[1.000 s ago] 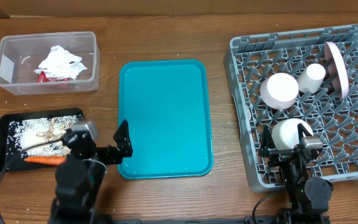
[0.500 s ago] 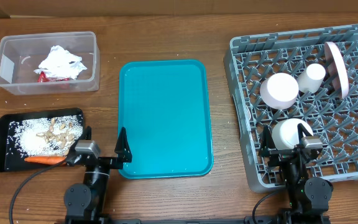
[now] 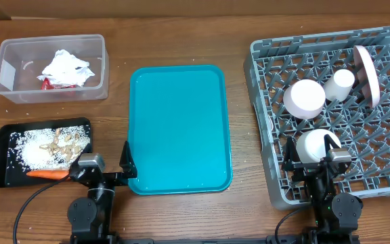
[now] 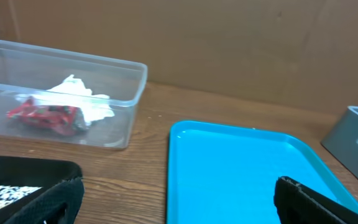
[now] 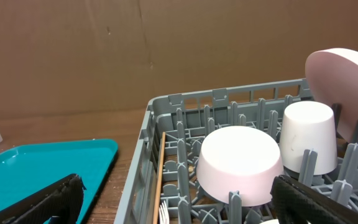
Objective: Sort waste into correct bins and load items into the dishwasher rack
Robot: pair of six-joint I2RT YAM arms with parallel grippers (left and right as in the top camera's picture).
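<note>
The grey dishwasher rack (image 3: 263,61) at the right holds two white bowls (image 3: 305,98) (image 3: 313,146), a cup (image 3: 339,83) and an upright plate (image 3: 366,76). The right wrist view shows a wooden stick (image 5: 160,174) and fork tines (image 5: 164,213) inside its near wall. The clear tub (image 3: 5,74) holds napkins (image 3: 65,66) and a red wrapper (image 3: 49,83). The black tray (image 3: 5,135) holds rice (image 3: 29,150), beige scraps (image 3: 63,141) and a carrot (image 3: 49,174). My left gripper (image 3: 103,169) (image 4: 179,205) is open and empty between black tray and teal tray. My right gripper (image 3: 313,161) (image 5: 179,208) is open by the rack's front.
The flat teal tray (image 3: 180,129) lies bare in the middle, its left front corner beside my left gripper's right finger. A brown cardboard wall stands behind the table. White crumbs lie on the wood near the rack's left side.
My left arm has drawn back from over the black tray toward the table's front edge, uncovering the scraps and carrot. Its fingers stay open. The right arm has not moved.
</note>
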